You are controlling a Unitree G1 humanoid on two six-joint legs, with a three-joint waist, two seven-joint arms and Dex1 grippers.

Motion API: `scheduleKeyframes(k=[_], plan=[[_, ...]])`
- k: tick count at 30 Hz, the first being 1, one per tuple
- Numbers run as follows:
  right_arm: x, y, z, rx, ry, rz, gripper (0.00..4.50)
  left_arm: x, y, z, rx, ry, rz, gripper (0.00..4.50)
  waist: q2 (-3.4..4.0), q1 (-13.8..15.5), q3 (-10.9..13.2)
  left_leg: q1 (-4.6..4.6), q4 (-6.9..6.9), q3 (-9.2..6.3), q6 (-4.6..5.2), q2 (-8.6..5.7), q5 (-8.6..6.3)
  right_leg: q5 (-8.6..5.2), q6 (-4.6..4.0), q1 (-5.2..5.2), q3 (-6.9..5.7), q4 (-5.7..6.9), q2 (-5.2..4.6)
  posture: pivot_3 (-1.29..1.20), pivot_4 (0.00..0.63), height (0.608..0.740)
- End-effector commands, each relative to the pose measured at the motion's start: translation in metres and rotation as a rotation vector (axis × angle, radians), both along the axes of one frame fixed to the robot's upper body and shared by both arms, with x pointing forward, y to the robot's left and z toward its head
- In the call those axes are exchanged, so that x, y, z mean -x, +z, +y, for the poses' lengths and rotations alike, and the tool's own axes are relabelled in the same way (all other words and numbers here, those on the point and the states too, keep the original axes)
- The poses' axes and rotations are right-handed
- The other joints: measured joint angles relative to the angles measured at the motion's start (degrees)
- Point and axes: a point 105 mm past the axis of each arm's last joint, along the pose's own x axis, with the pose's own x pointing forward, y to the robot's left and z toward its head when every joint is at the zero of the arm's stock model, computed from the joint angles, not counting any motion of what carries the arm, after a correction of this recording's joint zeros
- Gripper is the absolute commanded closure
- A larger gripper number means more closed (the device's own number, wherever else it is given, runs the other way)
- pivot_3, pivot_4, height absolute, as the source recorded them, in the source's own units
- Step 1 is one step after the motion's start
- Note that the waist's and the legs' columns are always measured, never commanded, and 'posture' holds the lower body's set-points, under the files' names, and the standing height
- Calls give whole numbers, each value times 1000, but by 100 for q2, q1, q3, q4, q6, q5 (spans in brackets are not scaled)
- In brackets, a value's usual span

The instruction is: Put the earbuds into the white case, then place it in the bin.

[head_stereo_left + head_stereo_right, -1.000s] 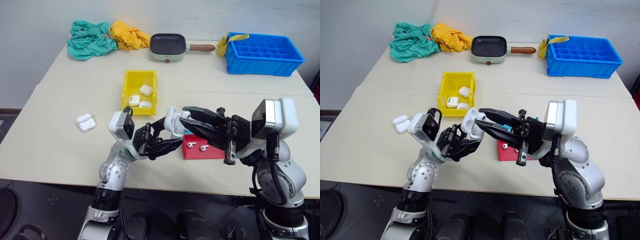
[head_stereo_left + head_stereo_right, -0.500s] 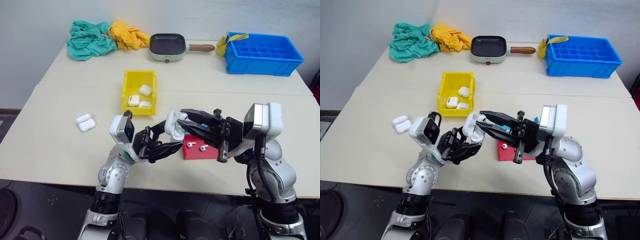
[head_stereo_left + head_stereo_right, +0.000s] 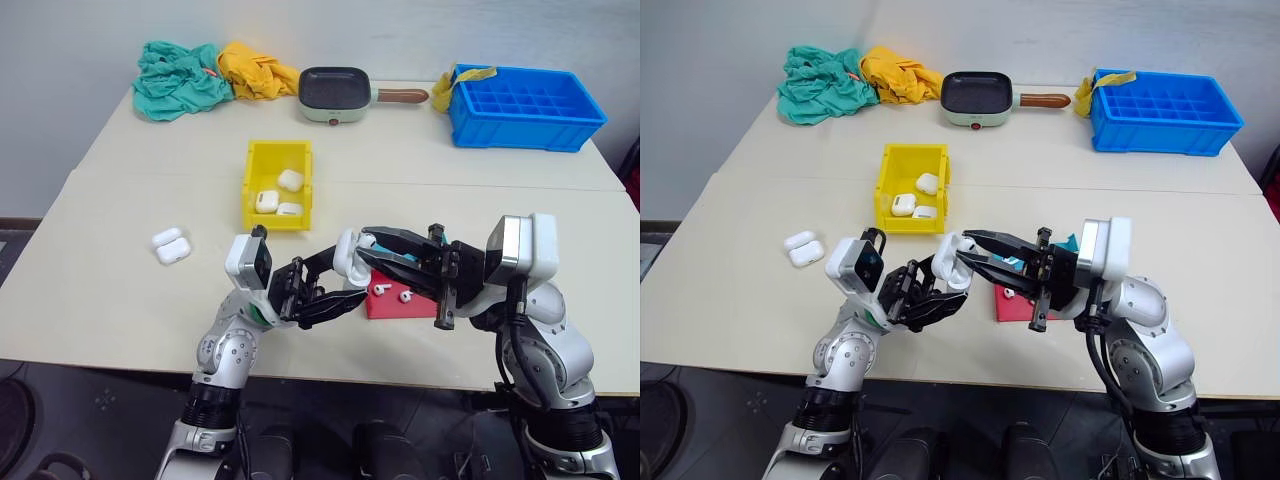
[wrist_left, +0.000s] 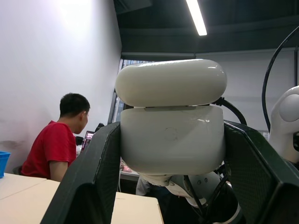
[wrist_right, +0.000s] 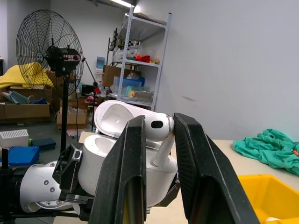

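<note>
Earbud [image 5: 158, 127] pinched in the right gripper [image 5: 156, 154] sits stem-down at the open white case [image 4: 172, 135], which the left gripper [image 3: 345, 290] clamps above the table's [image 3: 120, 300] near edge. Beyond lies the yellow bin [image 3: 262, 160] holding three cases.

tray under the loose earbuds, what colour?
Red tray, clearest in the left eye view.

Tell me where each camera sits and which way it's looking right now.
Head eyes: forward and down over the table, both arms; left gripper, right gripper.
Left wrist: along its fingers clamping the white case.
Right wrist: along its fingers pinching an earbud at the case.
All share the case.
</note>
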Motion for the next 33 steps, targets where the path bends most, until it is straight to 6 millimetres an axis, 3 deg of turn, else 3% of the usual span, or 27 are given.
scheduleKeyframes(k=[1,7,10,12,14,16,19,22,25,28,33], plan=[[0,-19,5,62,44,122,3711,13,20,-8,58,-52,-113,1721,0,1,0,0,0,0,0,0,0,0,0,0,0,0,0,0,150,740],[0,-10,-3,56,13,49,1664,12,20,-5,59,-38,-118,1721,0,3,0,-1,0,0,0,0,0,0,0,0,0,-2,-1,0,150,740],[3,-1,-22,54,-32,45,712,3,14,1,46,24,-101,1721,-1,34,0,-1,0,0,0,0,0,0,0,1,0,-3,-1,0,150,740],[5,-2,-51,98,-142,68,52,-6,4,11,6,87,-85,1721,-1,97,1,-2,0,-1,1,-1,-1,0,0,2,-1,-6,-2,0,150,740],[8,-7,-72,152,-217,91,18,-10,-4,18,-29,121,-76,1721,-1,101,1,-5,0,-8,6,-5,-3,0,0,6,-4,-10,-5,0,150,740],[11,-18,-108,200,-359,138,18,-13,-11,29,-67,165,-78,1721,-2,91,1,-7,-4,-5,9,-8,-5,0,0,8,-3,-18,-5,0,150,740],[19,-45,-178,266,-627,251,18,-13,-18,46,-113,215,-66,1721,-3,92,2,-4,-11,-5,10,-6,-5,0,0,14,-6,-26,-2,0,150,740],[32,-70,-233,331,-832,321,18,-12,-22,56,-143,262,-47,1721,-3,81,2,1,-9,1,14,-7,-4,0,1,21,-1,-29,-3,0,150,740],[38,-85,-268,386,-981,333,18,-9,-26,66,-167,311,-36,1721,-2,45,1,7,-11,13,18,-6,-2,2,3,27,11,-41,-3,0,150,740],[24,-81,-266,420,-996,311,18,-9,-25,72,-175,347,-33,1721,9,-31,-4,15,-16,23,14,0,1,1,3,25,21,-39,0,0,150,740],[-22,-52,-206,549,-794,260,18,-7,-23,72,-173,365,-39,1721,33,-111,-14,25,-13,41,13,4,4,2,3,21,36,-24,2,0,150,740]])
